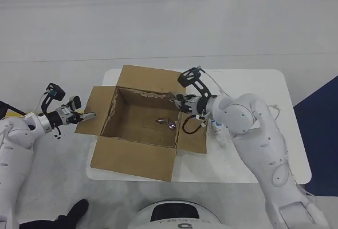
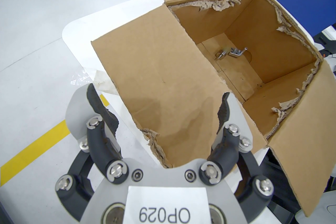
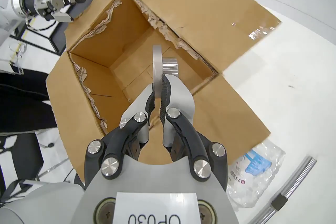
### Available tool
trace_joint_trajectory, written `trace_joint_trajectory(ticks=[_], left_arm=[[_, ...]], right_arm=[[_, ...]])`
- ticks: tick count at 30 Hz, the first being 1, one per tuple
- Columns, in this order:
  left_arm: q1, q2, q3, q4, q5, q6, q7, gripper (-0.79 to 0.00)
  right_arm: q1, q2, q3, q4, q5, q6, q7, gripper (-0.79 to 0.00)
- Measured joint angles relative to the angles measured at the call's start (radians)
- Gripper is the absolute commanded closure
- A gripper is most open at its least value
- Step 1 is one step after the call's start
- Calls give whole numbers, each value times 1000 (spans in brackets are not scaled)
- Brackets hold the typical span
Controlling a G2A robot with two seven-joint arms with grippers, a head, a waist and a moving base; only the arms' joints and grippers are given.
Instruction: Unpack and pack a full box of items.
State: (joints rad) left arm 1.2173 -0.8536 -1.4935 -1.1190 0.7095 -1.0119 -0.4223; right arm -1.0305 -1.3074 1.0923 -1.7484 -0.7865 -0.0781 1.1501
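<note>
Metal is what the right gripper (image 3: 160, 89) has in its pinch: a flanged disc (image 3: 165, 67), a thin round plate with a short thick hub on one face. It is held by the plate's rim, so it stands on edge above the open mouth of the cardboard box (image 1: 136, 157). It looks like solid machined stock, so I judge it heavy for its bulk, rigid and not fragile. It is also smooth, and a pinch on the thin rim alone could let it swing or slip if the wrist tilts fast. A hold across the plate close to the hub, or around the hub itself, would be surer. Dropped from height it could dent the box floor or strike the small metal fittings (image 2: 231, 53) lying at the bottom, so it wants lowering close to the floor before release. The left gripper (image 2: 157, 95) is spread wide and empty, with the torn edge of the box's left flap (image 2: 157, 72) between its fingers (image 2: 102, 109) and not clamped. The cardboard looks stiff but is ragged along its tears and should bend at the folds. The box stands on the white table (image 1: 255, 86). Beside it, partly under the right flap, lies a crinkly plastic bag (image 3: 253, 170), likely soft to squeeze, and near that a metal rod (image 3: 295, 181).
</note>
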Motion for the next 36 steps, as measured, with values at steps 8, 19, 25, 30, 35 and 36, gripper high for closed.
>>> trace_joint_trajectory(ticks=[8,19,25,30,35,36], left_arm=[[0,0,0,0,0,0,0,-785],[0,0,0,0,0,0,0,-785],[0,0,0,0,0,0,0,-785],[0,0,0,0,0,0,0,-785],[0,0,0,0,0,0,0,-785],[0,0,0,0,0,0,0,-785]], right_arm=[[253,-75,-298,275,-7,47,43,0],[421,-203,-582,545,-64,70,5,0],[482,-284,-660,726,-22,66,-23,0],[520,-351,-705,879,17,28,-38,0],[545,-410,-742,993,25,8,-39,0],[550,-424,-750,1020,26,10,-39,0]])
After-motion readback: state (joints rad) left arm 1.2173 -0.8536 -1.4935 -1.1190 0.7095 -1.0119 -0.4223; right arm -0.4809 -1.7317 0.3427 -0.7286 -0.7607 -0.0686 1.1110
